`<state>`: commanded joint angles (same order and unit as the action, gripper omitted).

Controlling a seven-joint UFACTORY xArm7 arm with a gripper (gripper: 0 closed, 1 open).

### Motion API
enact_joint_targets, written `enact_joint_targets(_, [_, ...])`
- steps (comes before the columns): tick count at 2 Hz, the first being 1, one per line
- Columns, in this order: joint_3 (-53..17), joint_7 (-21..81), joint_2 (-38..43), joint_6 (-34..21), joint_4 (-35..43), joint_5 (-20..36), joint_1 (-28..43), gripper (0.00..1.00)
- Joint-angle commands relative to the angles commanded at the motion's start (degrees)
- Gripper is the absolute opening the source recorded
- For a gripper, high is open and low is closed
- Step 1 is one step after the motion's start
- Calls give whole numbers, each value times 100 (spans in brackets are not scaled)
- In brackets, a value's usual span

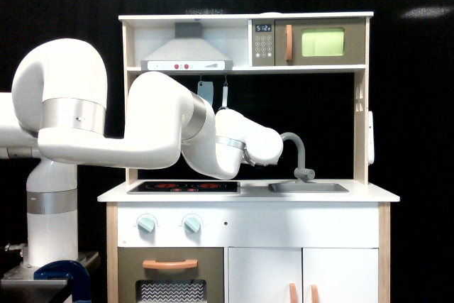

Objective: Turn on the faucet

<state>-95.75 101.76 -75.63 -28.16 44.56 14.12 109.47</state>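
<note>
Gripper: not visible as such. The arm's last white wrist link (pixel 259 145) ends right at the faucet's spout and hides whatever is past it, so can't tell if the fingers are released or clenched, or whether they touch anything.

Faucet (pixel 301 155): grey, gooseneck spout arching up from the wrist link's edge and down toward the exterior view's right. Small lever knob (pixel 307 174) at its base, sitting at the back of the sink (pixel 308 187). Start of the spout is covered by the wrist link; the rest is in clear view.

Arm (pixel 152 129): white with silver joint bands, comes in from the exterior view's left, elbow folded over the stovetop (pixel 183 186), forearm reaching across above the counter (pixel 248 194) without resting on it.

Around it: toy kitchen, black hob with red rings left of the sink. Two mint-green stove knobs (pixel 169 224) on the front panel below the hob. Range hood (pixel 186 53) above, microwave (pixel 308 42) with green window on the upper shelf. Two utensils (pixel 206 92) hang from the rail just behind the arm's upper link. Orange oven handle (pixel 170 264) and two cabinet doors at the bottom.
</note>
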Motion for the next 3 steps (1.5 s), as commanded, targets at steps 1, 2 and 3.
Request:
enact_joint_targets(1, [-42,-229,-55,-509,485,-276,-44,100])
enact_joint_targets(2, [-139,-389,-172,-986,1109,-529,85,100])
enact_joint_targets(3, [-229,-572,-364,-1418,1955,-796,473,100])
